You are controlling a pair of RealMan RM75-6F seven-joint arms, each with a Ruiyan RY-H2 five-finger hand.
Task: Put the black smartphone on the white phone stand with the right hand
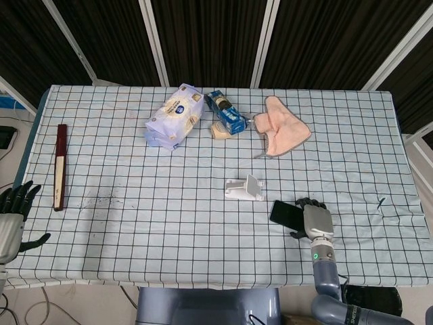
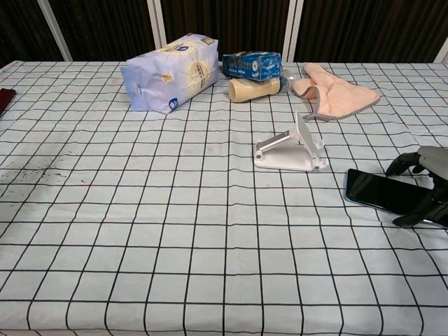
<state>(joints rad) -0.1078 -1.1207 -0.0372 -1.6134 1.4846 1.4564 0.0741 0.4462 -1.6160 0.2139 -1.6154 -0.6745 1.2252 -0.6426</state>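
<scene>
Right hand over black smartphone, fingers curled round its right end; grasp uncertain. Phone flat on checked tabletop, long axis left-right, beside white phone stand. Left hand off-edge, fingers spread. Dark slatted wall behind.

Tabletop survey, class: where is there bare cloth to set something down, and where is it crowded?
Bare cloth spans the middle, between the dark red stick at the left edge and the white phone stand, and all along the near edge. The far right, beyond the pink cloth, is free too. Crowding: the far centre, where white bag, blue box and bottle cluster, and around the right hand on the black smartphone.
</scene>
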